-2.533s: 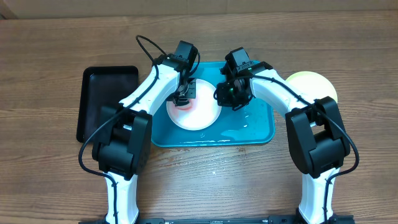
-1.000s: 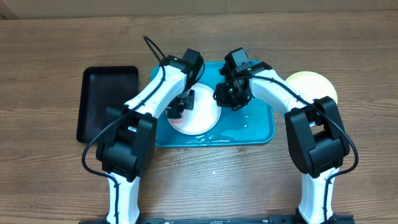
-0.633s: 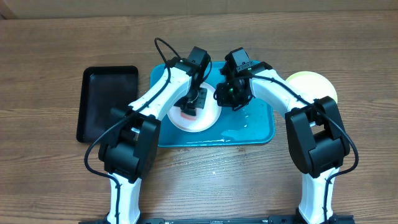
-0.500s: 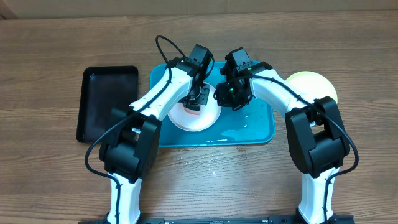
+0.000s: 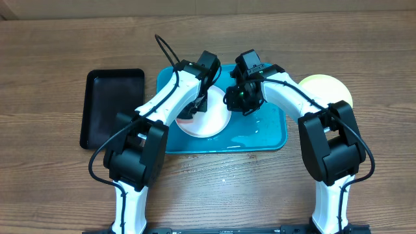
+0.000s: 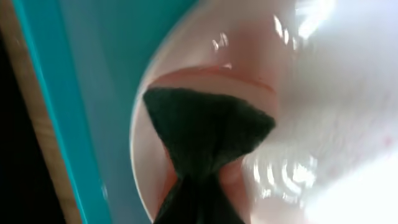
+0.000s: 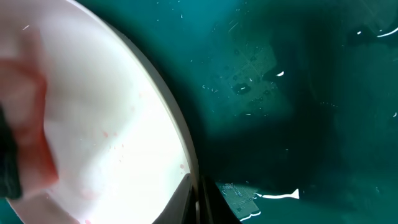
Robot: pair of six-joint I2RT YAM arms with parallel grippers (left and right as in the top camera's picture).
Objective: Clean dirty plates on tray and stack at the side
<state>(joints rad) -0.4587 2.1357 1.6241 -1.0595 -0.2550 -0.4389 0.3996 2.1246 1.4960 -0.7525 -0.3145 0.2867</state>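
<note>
A white plate [image 5: 209, 120] lies on the turquoise tray [image 5: 266, 133]. My left gripper [image 5: 197, 104] is shut on a dark sponge [image 6: 205, 127], which is on the left part of the plate [image 6: 329, 93]. My right gripper [image 5: 238, 97] is shut on the plate's right rim; its fingers [image 7: 186, 196] pinch the rim of the plate [image 7: 99, 118] from both sides. A yellow-green plate [image 5: 327, 87] sits on the table to the right of the tray.
A black rectangular tray [image 5: 112, 107] lies on the wooden table left of the turquoise one. The tray floor [image 7: 298, 93] is wet, with streaks of water. Both arms cross above the tray's far half.
My left gripper swept the sponge from the plate's left edge towards its middle, then came slightly back left. The right gripper and the plate have not moved.
</note>
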